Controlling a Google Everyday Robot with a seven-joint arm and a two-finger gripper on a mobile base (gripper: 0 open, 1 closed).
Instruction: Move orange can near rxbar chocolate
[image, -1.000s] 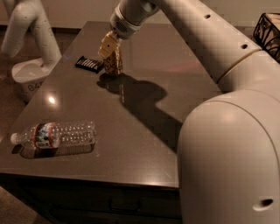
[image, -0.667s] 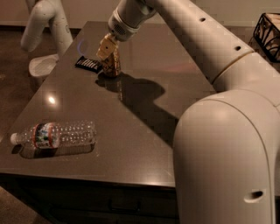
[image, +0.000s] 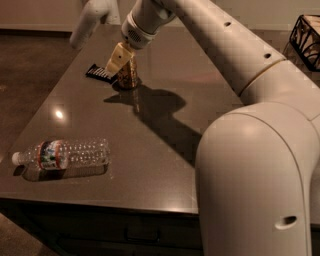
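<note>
The orange can (image: 129, 75) stands upright on the dark table (image: 75, 105) at its far left part. The rxbar chocolate (image: 99, 73), a flat black bar with pale lettering, lies just left of the can, a small gap apart. My gripper (image: 121, 62) reaches down from the upper right and sits at the can's top and left side, partly covering it. My big white arm (image: 240, 150) fills the right of the view and casts a shadow in front and to the right of the can.
A clear plastic water bottle (image: 65, 152) lies on its side near the table's front left edge. A dark wire basket (image: 306, 37) stands at the far right. A white curved shape (image: 92, 17) rises beyond the table's far left corner.
The gripper and the can stay in the same spot beside the bar. The white shape at the back left has shifted right, and a white bowl-like thing has left the view.
</note>
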